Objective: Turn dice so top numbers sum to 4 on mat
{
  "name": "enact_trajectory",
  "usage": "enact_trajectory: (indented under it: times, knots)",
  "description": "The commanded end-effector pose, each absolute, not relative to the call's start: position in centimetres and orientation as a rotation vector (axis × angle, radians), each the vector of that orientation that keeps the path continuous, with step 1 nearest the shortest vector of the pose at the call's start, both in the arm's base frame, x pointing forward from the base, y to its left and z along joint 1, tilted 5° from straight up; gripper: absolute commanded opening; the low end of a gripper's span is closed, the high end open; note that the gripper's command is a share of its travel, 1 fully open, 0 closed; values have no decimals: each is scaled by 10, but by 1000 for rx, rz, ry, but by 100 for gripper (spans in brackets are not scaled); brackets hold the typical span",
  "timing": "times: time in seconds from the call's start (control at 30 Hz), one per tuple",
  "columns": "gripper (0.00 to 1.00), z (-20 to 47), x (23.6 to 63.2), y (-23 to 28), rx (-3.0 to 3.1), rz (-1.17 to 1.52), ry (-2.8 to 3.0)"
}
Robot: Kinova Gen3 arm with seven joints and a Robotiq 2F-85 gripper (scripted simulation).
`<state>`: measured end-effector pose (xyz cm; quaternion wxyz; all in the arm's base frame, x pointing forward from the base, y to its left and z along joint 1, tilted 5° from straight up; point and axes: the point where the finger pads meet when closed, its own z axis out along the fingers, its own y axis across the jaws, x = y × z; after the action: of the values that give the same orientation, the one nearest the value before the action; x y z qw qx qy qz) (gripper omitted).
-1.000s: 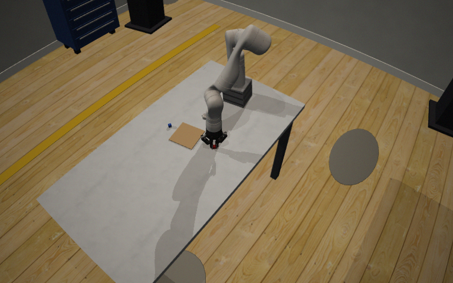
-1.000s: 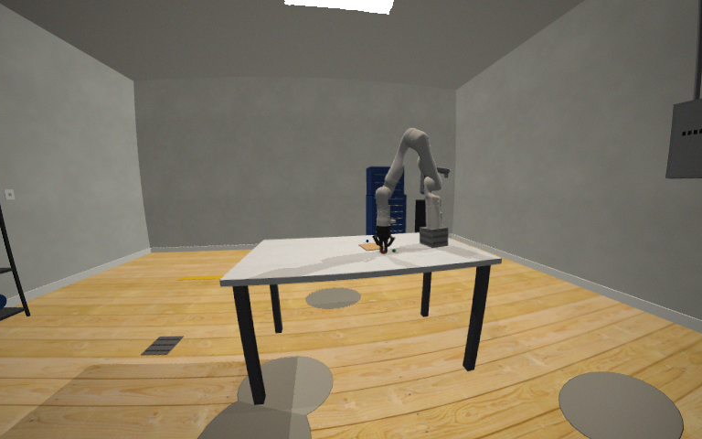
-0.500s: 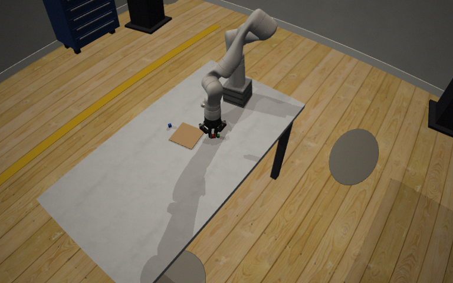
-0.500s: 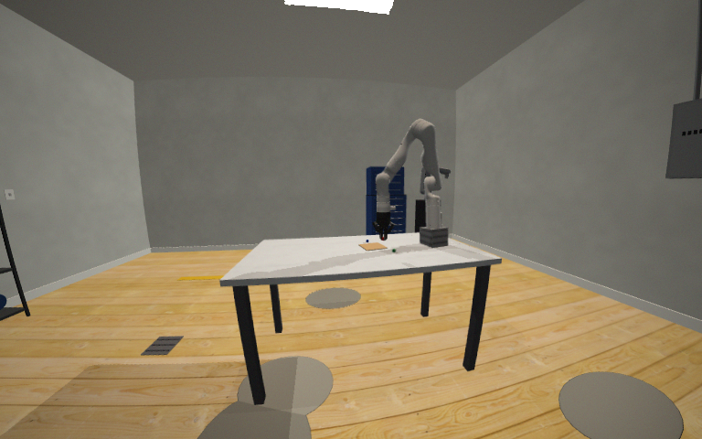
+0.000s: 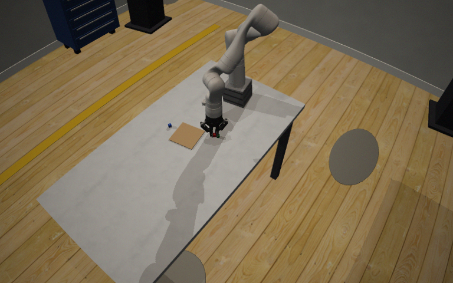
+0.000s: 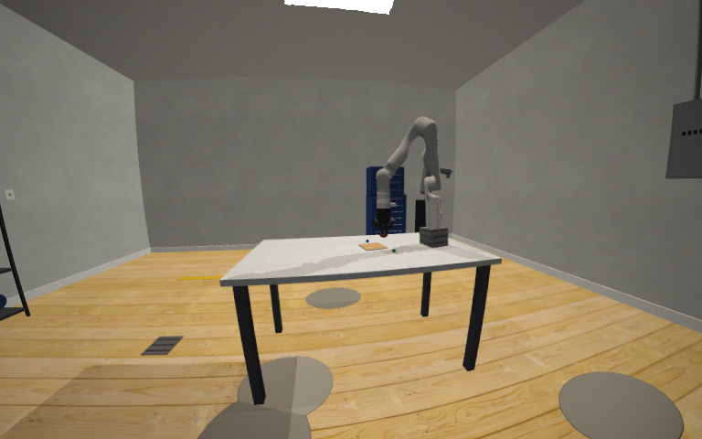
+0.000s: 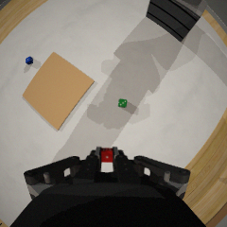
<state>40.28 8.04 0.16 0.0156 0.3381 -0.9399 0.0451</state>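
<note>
One small red cube die (image 7: 107, 154) sits clamped between the fingers of the black two-finger claw (image 7: 107, 163), which hangs above the grey-white bench (image 5: 117, 196) on the pale grey jointed arm (image 5: 218, 75). In the exterior view the claw (image 6: 384, 230) is raised clear of the bench surface, so the red die (image 5: 214, 134) is held in the air, just to the right of the flat tan square mat (image 5: 186, 135). In the wrist view the face of the red die turned to the camera shows a single white pip. A small green cube die (image 7: 122, 102) lies on the bench near the claw, off the mat on its right side, with its shadow beside it. A small blue cube die (image 5: 169, 125) lies on the bench just beyond the mat's far left corner, also off the mat. Nothing lies on the mat (image 7: 58, 88). The arm's dark grey block base (image 5: 243, 94) stands at the far end of the bench, near the right edge
</note>
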Motion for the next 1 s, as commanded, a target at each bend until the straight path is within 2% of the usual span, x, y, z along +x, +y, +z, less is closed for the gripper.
enact_trajectory:
  times: [0.0,0.47,0.97]
  knots:
    - [11,2,403,81,1053,140,-2926]
    - [11,7,408,83,1026,150,-2955]
    - [11,32,430,92,888,185,-3097]
